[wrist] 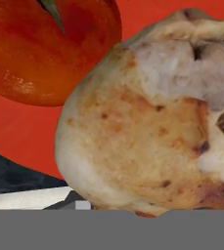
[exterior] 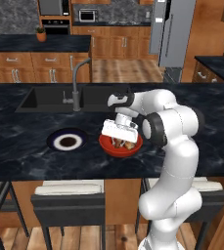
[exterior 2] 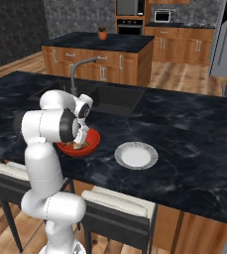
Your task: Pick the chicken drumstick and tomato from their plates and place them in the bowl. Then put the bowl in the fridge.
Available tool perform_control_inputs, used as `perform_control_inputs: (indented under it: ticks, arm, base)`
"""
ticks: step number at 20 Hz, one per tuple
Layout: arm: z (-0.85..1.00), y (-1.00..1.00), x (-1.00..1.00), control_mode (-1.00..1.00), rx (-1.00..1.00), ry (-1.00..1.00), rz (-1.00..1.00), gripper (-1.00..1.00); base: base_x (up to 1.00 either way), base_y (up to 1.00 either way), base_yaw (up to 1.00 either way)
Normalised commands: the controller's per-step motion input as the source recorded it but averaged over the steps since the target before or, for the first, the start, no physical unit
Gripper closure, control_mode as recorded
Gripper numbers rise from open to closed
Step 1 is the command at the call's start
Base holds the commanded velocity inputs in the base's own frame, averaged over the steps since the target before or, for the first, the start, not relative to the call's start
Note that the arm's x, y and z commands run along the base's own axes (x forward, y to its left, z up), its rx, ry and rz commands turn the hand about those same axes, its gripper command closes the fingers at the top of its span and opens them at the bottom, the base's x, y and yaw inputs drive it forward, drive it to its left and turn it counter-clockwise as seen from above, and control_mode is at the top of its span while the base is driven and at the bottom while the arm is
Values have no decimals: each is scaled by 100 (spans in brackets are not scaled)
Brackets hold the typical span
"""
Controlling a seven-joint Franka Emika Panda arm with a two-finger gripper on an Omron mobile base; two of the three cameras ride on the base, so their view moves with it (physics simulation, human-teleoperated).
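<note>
a: where are the task's things seen?

b: the chicken drumstick [wrist: 147, 117] and the tomato [wrist: 45, 46] are seen side by side inside the bowl [exterior: 109, 145], which rests on the desk [exterior: 25, 156] between the dark-rimmed plate [exterior: 67, 141] and the pale plate [exterior 2: 136, 156].

a: and the fingers?

b: the gripper [exterior: 119, 138] is lowered into the bowl. the fingers are set narrow, apparently closed on the drumstick, though contact is hidden.

a: how is the bowl judged to handle?

b: it is judged stiff, light and smooth-walled, so the rim should be pinched at a bare stretch. the loose tomato may be rolled about if the bowl is tilted on its way to the fridge [exterior: 174, 34].
</note>
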Motion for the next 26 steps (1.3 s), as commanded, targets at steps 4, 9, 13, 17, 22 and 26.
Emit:
perform_control_inputs:
  ticks: [4,9,13,17,22,26]
  arm:
    - [-14,5,0,-100,0,0,0,100]
    - [-13,3,0,-100,0,0,0,-100]
    - [-10,2,0,-100,0,0,0,-100]
    - [-2,1,0,-100,0,0,0,-100]
    - [28,0,-13,-100,0,0,0,-100]
    - [33,-4,-34,-100,0,0,0,-100]
  base:
    - [0,0,0]
    - [0,0,0]
    - [0,0,0]
    - [0,0,0]
    - [0,0,0]
    - [0,0,0]
